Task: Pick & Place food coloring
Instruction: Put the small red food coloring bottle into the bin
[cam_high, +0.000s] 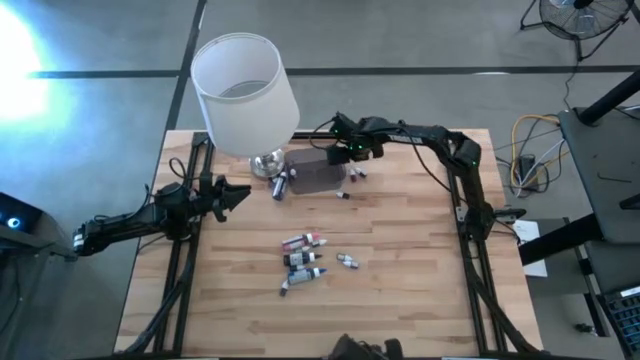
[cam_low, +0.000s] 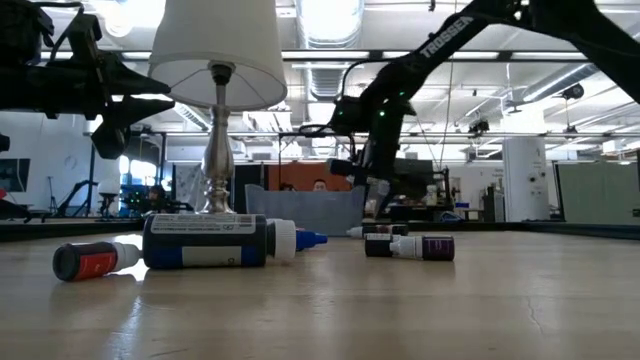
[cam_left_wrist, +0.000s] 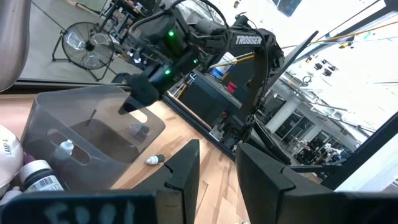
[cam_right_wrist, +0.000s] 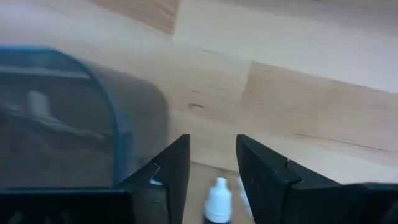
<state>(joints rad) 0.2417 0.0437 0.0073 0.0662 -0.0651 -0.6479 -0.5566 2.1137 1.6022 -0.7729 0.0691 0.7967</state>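
Note:
Several tiny food coloring bottles (cam_high: 302, 260) lie on their sides in a cluster mid-table, with two more (cam_high: 347, 261) just to the right. Others lie beside the translucent grey box (cam_high: 312, 172): one (cam_high: 280, 184) at its left end, and some (cam_high: 355, 175) at its right end. At least two (cam_left_wrist: 65, 148) lie inside the box. My right gripper (cam_high: 338, 155) hovers open at the box's far right corner, above a white-capped bottle (cam_right_wrist: 217, 199) on the table. It holds nothing. My left gripper (cam_high: 238, 193) waits open left of the box, above the table.
A white-shaded lamp (cam_high: 244, 92) with a chrome base (cam_high: 266, 162) stands at the box's far left corner, close to both arms. Bare wood lies along the near edge and the right side of the table. Black frame rails (cam_high: 470, 250) run along the table's left and right sides.

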